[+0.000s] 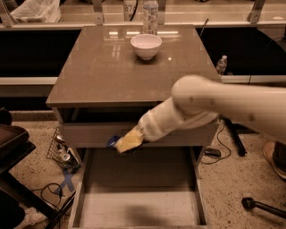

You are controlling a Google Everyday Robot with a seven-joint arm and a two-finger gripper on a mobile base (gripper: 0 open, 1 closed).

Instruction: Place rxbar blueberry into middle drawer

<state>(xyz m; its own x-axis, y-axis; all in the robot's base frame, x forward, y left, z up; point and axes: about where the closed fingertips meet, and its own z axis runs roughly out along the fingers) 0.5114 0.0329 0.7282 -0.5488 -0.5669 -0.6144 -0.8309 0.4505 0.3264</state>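
A wide brown cabinet point(107, 76) fills the middle of the view, its flat top glossy under the lights. The robot's thick pale arm point(214, 100) reaches in from the right edge and slopes down to the left, crossing in front of the cabinet's front face. Below it, the open drawer point(138, 208) is pulled well out toward the camera: pale side walls, a flat grey-beige floor, nearly as wide as the cabinet. Just above it sits a closed drawer front point(85, 134), partly hidden by the arm.

A crumpled plastic bag point(33, 10) lies on the ledge behind the cabinet at the upper left. Dark cables point(49, 192) trail over the speckled floor left of the open drawer.

On the cabinet top, near its back edge, a white bowl point(146, 45) stands upright, and a clear water bottle point(150, 13) stands just behind it.

The gripper point(127, 142) hangs in front of the closed drawer front, above the rear part of the open drawer. Its yellowish jaws are closed on the snack bar point(112, 142) — only the bar's dark blue end shows, sticking out to the left, held in the air above the drawer floor and not touching it.
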